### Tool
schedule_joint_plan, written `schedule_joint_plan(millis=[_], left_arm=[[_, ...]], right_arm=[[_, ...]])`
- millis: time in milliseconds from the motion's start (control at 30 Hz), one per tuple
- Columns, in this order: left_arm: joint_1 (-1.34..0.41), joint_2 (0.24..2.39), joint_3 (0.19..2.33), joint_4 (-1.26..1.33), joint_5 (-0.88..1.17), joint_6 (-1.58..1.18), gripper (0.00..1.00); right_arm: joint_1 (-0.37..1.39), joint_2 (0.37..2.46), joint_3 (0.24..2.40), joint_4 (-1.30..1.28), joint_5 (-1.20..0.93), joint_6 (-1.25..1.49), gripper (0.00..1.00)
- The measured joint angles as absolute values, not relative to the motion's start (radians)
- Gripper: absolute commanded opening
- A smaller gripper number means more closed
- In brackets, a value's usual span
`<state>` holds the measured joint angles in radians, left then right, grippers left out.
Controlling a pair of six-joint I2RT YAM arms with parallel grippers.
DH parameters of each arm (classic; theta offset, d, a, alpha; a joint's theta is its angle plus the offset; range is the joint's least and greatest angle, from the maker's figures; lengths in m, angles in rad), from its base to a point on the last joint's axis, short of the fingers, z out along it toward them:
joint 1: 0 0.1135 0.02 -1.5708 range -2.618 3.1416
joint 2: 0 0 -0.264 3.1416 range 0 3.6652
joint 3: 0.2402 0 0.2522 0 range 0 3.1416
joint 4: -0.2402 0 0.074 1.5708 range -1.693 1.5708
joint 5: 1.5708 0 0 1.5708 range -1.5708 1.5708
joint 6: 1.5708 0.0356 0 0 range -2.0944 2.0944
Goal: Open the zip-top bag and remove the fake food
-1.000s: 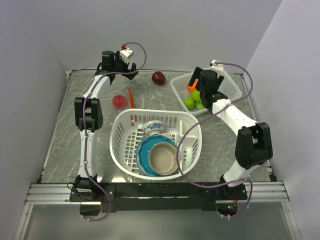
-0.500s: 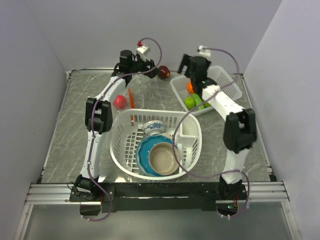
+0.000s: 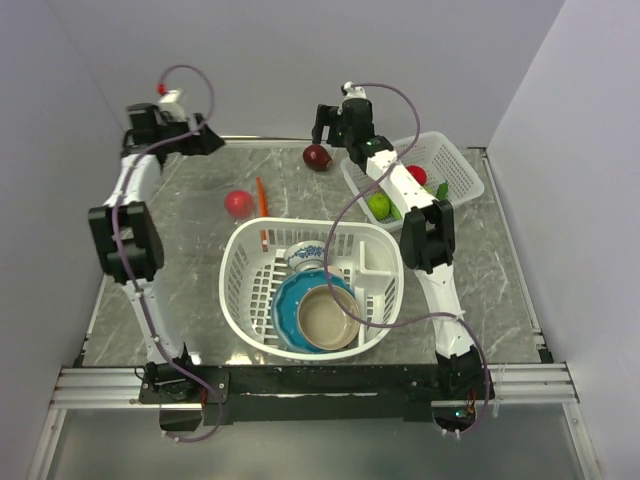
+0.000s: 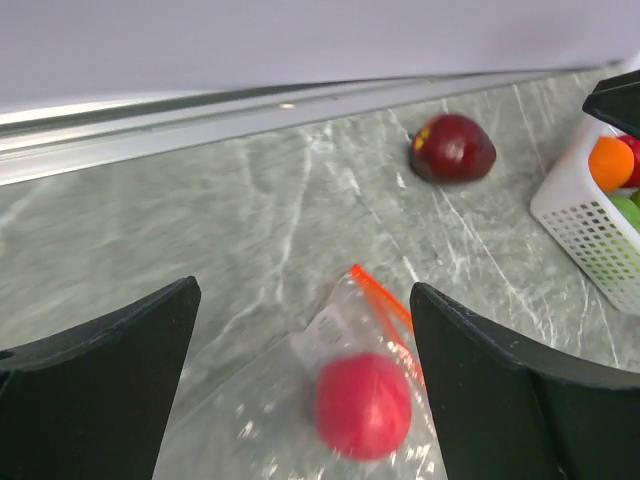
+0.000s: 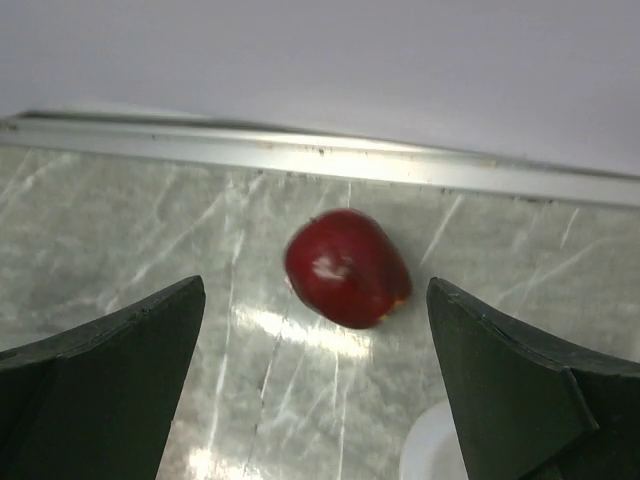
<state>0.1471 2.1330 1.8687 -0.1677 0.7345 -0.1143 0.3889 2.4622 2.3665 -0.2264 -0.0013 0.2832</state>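
The zip-top bag [image 4: 300, 420] lies flat on the grey table, its red-orange zip strip [image 4: 385, 300] on the right side, with one red fake fruit [image 4: 363, 405] inside. In the top view the bag [image 3: 250, 207] sits behind the big basket. My left gripper [image 4: 305, 300] hangs open above and behind it, at the back left [image 3: 205, 140]. A dark maroon fruit [image 5: 347, 267] lies loose near the back wall, where my right gripper [image 5: 316, 290] is open, holding nothing, just over it [image 3: 328, 135]. More fake food fills the small mesh tray [image 3: 455, 160].
A large white basket [image 3: 250, 250] with bowls stands in the middle front. The mesh tray holds green fruit [image 3: 379, 205], a red one [image 3: 417, 174] and an orange one [image 4: 611, 162]. A metal rail [image 5: 300, 155] and the wall close the back.
The left arm swung from the back centre to the far back left corner. The right arm left the mesh tray and moved left, over the maroon fruit.
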Motion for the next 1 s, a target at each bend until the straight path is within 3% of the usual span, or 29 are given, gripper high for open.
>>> schedule_joint_plan(millis=[67, 333, 500, 733, 867, 1000], left_arm=[[0.185, 2.083, 1.845, -0.188, 0.728, -0.102, 0.99], [0.098, 2.068, 1.848, -0.285, 0.709, -0.094, 0.97], [0.043, 2.257, 2.109, -0.324, 0.72, -0.096, 0.97], [-0.049, 2.46, 2.176, 0.019, 0.861, -0.285, 0.97], [-0.099, 2.619, 2.335, 0.145, 0.892, -0.377, 0.97], [-0.145, 2.632, 2.258, 0.286, 0.866, -0.433, 0.97]], right_arm=[[0.388, 2.497, 2.434, -0.263, -0.014, 0.282, 1.0], [0.387, 2.513, 2.474, -0.34, -0.047, 0.297, 1.0], [0.387, 2.513, 2.437, -0.315, -0.075, 0.37, 1.0], [0.369, 2.516, 2.4, -0.222, -0.127, 0.548, 1.0], [0.356, 2.527, 2.385, -0.207, -0.122, 0.608, 1.0], [0.34, 2.504, 2.307, -0.101, -0.151, 0.677, 1.0]])
